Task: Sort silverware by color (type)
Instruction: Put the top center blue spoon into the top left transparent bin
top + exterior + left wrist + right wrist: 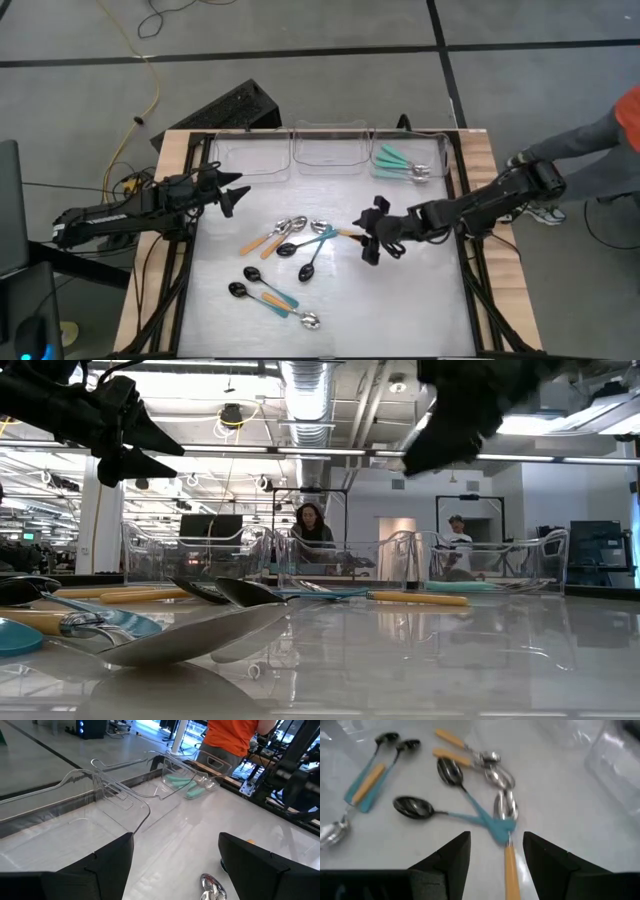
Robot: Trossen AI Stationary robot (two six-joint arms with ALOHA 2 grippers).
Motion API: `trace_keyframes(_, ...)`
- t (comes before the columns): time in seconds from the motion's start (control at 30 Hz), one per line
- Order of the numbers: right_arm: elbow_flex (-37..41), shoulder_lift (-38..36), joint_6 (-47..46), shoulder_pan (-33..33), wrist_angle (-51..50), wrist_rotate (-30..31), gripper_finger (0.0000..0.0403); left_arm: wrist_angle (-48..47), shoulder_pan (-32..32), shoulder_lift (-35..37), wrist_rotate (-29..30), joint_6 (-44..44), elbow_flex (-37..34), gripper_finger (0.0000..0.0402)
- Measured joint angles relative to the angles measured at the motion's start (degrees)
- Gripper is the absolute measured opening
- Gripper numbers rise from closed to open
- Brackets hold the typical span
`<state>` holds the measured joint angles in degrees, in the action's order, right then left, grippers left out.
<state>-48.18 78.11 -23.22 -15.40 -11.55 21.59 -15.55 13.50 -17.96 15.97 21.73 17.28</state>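
Loose spoons lie flat mid-table: black bowls with blue handles (317,245), silver bowls with orange handles (264,241), and another mixed group (270,296) nearer the front. Green-handled spoons (398,160) lie in the right clear bin (436,150). My right gripper (372,238) hangs open above the right end of the middle cluster. In its wrist view an orange handle (510,870) shows between its fingers, well below them. My left gripper (232,192) waits open over the table's left side, touching nothing.
Three clear bins stand along the far edge: left (250,158), middle (330,150) and right. A person in an orange top with grey trousers (585,150) stands beyond the right edge. Bare tabletop (400,300) lies at the front right.
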Motion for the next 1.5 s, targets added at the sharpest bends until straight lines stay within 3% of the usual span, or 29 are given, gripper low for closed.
trace_keyframes(0.33, 8.9, 0.0, 3.9, -1.1, 12.8, 6.1, 0.0207, 0.0, 0.0, 0.0, 1.4, 0.2, 0.0, 0.0277)
trace_keyframes(0.6, 9.2, 2.3, 6.4, -1.3, 13.8, 8.4, 0.0228, 0.0, 0.0, 0.0, 1.4, 0.3, 0.0, 0.0277)
trace_keyframes(0.93, 5.3, 11.9, 17.3, -1.9, 25.3, 8.2, 0.0265, -0.2, 0.0, 0.1, 1.4, 0.4, 0.0, 0.0277)
trace_keyframes(1.13, -1.3, 17.8, 22.5, 0.4, 24.6, 3.4, 0.0265, 0.2, 0.0, -0.4, 1.9, 0.4, 0.0, 0.0277)
trace_keyframes(1.33, -8.6, 25.3, 28.8, 4.0, 23.9, -5.5, 0.0265, 0.1, 0.0, -0.3, 2.0, 0.4, 0.0, 0.0277)
trace_keyframes(1.5, -14.6, 30.5, 33.6, 6.4, 18.2, -11.1, 0.0265, 0.7, 0.0, -0.4, 2.0, 0.4, 0.0, 0.0277)
